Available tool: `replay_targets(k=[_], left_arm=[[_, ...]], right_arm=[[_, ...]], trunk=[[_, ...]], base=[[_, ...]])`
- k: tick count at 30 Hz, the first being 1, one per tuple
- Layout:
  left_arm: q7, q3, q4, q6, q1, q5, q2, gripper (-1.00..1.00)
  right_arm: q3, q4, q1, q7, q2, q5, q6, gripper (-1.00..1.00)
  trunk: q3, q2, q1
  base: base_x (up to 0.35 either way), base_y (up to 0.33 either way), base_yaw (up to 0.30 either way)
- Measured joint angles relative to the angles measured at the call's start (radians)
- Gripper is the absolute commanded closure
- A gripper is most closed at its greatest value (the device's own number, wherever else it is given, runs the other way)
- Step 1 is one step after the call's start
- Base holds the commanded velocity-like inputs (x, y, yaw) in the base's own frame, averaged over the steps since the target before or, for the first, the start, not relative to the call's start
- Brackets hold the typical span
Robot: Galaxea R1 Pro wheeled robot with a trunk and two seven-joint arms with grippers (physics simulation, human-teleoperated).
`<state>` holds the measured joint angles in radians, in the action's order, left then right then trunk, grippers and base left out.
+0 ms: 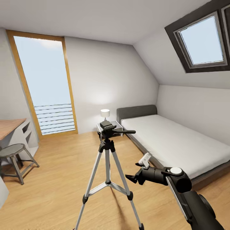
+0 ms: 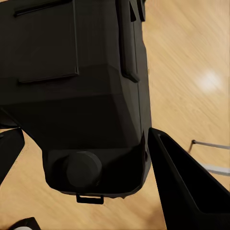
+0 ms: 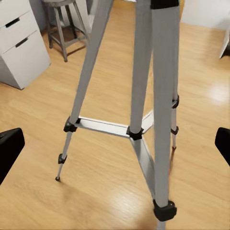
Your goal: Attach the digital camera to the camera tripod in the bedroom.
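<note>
Camera tripod (image 1: 108,166) stands upright mid-floor, head bare, just left of the right gripper (image 1: 136,172), whose fingers are spread wide and empty. Left gripper (image 2: 86,158) clamps the digital camera (image 2: 81,86), so it must carry it to the tripod's top

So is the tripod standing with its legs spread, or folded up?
Spread and upright. The camera tripod stands on the wood floor with its legs splayed; the right wrist view shows its centre braces extended.
</note>
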<state>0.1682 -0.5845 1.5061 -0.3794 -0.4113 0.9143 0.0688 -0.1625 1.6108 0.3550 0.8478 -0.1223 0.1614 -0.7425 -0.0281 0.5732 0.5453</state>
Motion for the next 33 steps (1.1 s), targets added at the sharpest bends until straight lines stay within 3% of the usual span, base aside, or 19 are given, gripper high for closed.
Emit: replay_targets(k=[17, 33], left_arm=[[-0.001, 0.000, 0.000, 0.000, 0.000, 0.000, 0.000, 1.00], [0.002, 0.000, -0.001, 0.000, 0.000, -0.001, 0.000, 1.00]], right_arm=[[-0.004, 0.000, 0.000, 0.000, -0.001, 0.001, -0.001, -1.00], [-0.004, 0.000, 0.000, 0.000, -0.002, 0.001, -0.004, -1.00]], trunk=[[0.000, 0.000, 0.000], [0.000, 0.000, 0.000]], base=[[0.000, -0.090, 0.265], [0.058, -0.049, 0.014]])
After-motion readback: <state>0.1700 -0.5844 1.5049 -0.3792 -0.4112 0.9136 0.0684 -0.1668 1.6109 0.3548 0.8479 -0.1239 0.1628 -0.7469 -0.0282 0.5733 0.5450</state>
